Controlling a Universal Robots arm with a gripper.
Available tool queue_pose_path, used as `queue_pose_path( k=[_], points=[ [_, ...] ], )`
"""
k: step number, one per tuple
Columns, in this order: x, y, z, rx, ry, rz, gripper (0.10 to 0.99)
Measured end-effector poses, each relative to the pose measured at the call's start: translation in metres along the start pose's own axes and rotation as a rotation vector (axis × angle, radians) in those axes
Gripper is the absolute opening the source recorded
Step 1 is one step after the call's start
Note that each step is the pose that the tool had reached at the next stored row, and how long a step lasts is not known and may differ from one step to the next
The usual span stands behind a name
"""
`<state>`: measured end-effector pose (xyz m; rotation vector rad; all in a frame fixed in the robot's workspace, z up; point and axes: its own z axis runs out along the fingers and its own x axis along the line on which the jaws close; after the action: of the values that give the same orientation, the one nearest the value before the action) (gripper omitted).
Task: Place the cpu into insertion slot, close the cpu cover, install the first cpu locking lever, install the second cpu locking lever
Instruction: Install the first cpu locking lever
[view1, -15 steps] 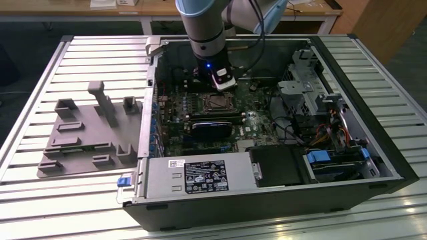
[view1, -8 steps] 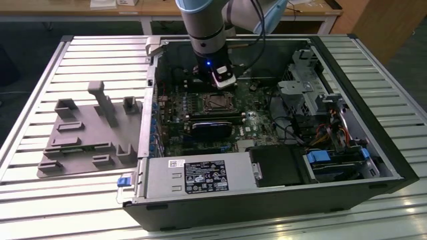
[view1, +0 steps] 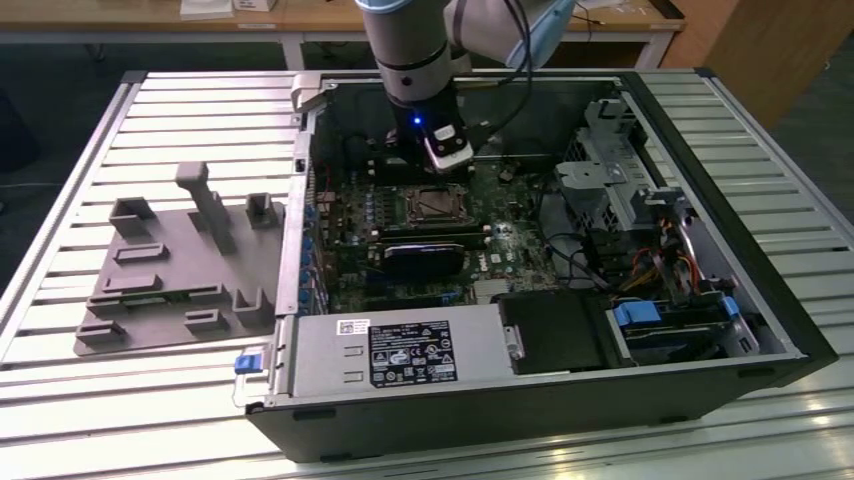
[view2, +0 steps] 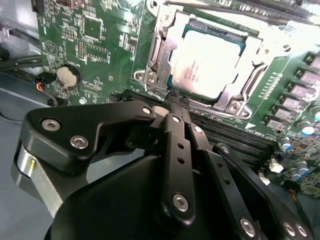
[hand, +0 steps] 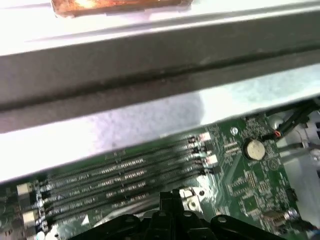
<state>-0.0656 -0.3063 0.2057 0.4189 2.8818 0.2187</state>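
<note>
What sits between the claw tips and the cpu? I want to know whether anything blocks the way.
In the second wrist view, the claw is shut beside the socket; the cpu cover rim and its hinge bracket lie before the cpu.

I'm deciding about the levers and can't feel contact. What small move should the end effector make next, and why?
Probably a slight nudge toward the lever at the socket's edge, though I can't tell whether it is latched. In the second wrist view the chip sits in the socket with the metal cover down around it, and the shut end effector hangs just off that corner.
</note>
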Motion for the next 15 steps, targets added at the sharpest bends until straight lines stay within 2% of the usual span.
queue_pose_path(
  k=[2,6,8,9,10,15],
  points=[
    [-0.0002,0.0001,-0.0006,0.027,-0.008,-0.003,0.102],
    [-0.0001,0.0001,-0.0008,0.096,-0.0285,-0.013,0.102],
    [-0.0002,0.0002,-0.0007,0.124,-0.0368,-0.018,0.102],
    [-0.0002,0.0001,-0.0007,0.133,-0.0393,-0.02,0.102],
    [-0.0002,0.0,-0.0007,0.135,-0.04,-0.02,0.102],
    [-0.0003,-0.0004,-0.0008,0.136,-0.0401,-0.02,0.102]
  ],
)
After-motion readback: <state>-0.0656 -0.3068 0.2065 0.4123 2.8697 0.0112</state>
